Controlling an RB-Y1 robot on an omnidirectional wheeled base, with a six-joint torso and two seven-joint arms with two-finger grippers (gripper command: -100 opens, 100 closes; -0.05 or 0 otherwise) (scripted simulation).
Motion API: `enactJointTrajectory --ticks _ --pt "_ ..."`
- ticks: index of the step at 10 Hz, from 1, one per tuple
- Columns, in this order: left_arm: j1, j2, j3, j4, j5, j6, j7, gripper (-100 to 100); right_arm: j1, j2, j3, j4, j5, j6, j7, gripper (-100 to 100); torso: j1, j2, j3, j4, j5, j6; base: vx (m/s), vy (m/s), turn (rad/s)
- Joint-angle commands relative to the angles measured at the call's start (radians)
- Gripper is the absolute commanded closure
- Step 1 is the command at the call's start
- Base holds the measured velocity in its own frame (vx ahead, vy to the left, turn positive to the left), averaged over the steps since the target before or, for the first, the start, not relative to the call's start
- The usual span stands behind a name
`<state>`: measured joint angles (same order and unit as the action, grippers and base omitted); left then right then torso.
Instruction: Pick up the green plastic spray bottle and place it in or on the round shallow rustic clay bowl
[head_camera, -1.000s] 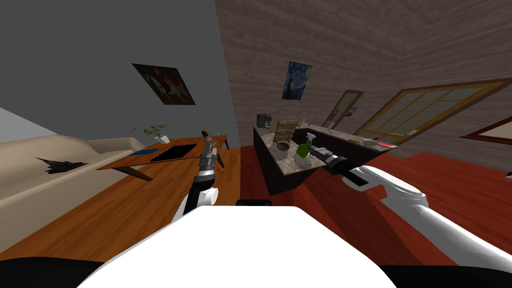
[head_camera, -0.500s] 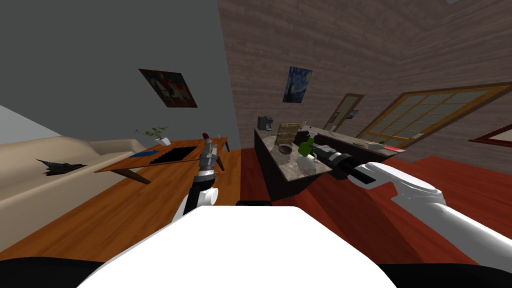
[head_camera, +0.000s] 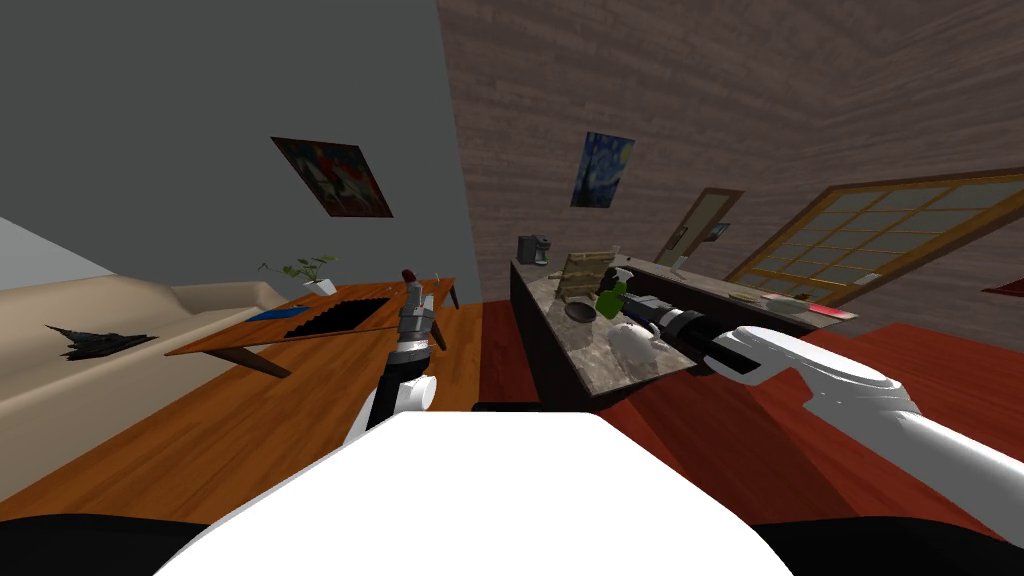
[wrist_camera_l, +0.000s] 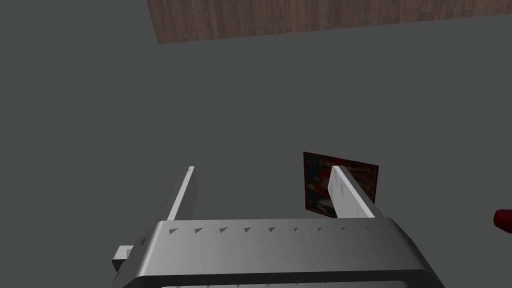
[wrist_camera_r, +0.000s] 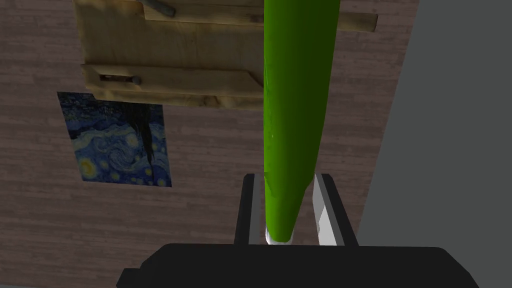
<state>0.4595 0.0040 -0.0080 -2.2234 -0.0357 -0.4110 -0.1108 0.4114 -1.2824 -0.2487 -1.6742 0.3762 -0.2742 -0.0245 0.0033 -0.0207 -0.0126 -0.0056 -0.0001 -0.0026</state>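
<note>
The green plastic spray bottle (wrist_camera_r: 292, 115) sits clamped between the two fingers of the right pincer (wrist_camera_r: 287, 176), which press its narrow upper end from both sides, so the bottle runs straight out from the pincer's dark body. In the head view the bottle (head_camera: 606, 299) hangs over the mottled stone-topped counter (head_camera: 598, 362), with its pale trigger head uppermost. It is just beside the round shallow dark bowl (head_camera: 580, 311), which rests on the counter. Whether the bottle touches the bowl cannot be told. A white rounded vessel (head_camera: 632, 346) lies on the counter near the right forearm, and a slatted wooden rack (head_camera: 583, 271) stands behind the bowl. A dark coffee machine (head_camera: 533, 249) stands at the counter's far end. The left pincer (wrist_camera_l: 264, 168) is wide open and grips nothing; in the head view it points upward in front of a low wooden table (head_camera: 262, 334), well apart from the counter.
</note>
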Motion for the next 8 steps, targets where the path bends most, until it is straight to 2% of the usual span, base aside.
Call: enactJointTrajectory --ticks 1,3,4,5,8 --pt "0.000 0.000 0.000 0.000 0.000 0.000 0.000 0 0.025 -0.020 0.009 -0.011 -0.002 0.010 -0.024 100 0.000 0.000 0.000 0.000 0.000 0.000 0.271 -0.008 0.019" --pt "0.000 0.000 0.000 0.000 0.000 0.000 0.000 0 0.064 -0.047 0.021 -0.024 -0.004 0.020 -0.054 100 -0.002 -0.002 -0.001 -0.001 -0.001 0.000 0.271 0.003 0.032" --pt "0.000 0.000 0.000 0.000 0.000 0.000 0.000 0 0.050 -0.042 0.018 -0.013 -0.004 0.011 -0.044 100 -0.001 -0.001 -0.001 -0.001 -0.001 0.000 0.107 0.004 0.013" --pt "0.000 0.000 0.000 0.000 0.000 0.000 0.000 0 0.052 -0.043 0.018 -0.014 -0.005 0.011 -0.048 -100 -0.001 0.007 0.003 0.001 -0.001 0.001 0.023 0.000 0.006" --pt "-0.001 0.000 0.000 0.000 0.000 0.000 0.000 0 0.051 -0.043 0.018 -0.014 -0.005 0.011 -0.048 -100 -0.001 0.018 0.010 0.004 0.000 0.001 0.006 0.000 0.001"
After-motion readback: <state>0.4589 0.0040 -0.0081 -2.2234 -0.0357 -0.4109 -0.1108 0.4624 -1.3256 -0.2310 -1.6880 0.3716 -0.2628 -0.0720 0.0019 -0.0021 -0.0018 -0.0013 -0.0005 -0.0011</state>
